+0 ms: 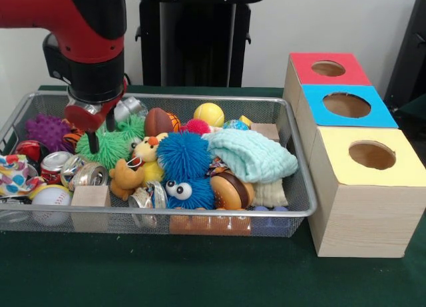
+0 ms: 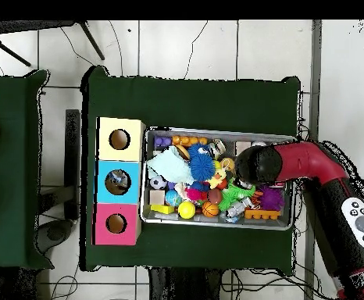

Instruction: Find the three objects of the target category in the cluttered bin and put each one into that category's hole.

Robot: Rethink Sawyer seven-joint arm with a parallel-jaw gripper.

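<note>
Gripper (image 1: pixel 102 135): fingers apart, empty, tips down over the green spiky ball (image 1: pixel 110 147); wire bin (image 1: pixel 296 180) packed with toys, cans, a blue fuzzy ball (image 1: pixel 184 155); box with red hole (image 1: pixel 328 68), blue hole (image 1: pixel 347 105), yellow hole (image 1: pixel 372 155) just beside the bin.

Green tablecloth (image 1: pixel 200 274), apparently tiled floor (image 2: pixel 216 47)
</note>
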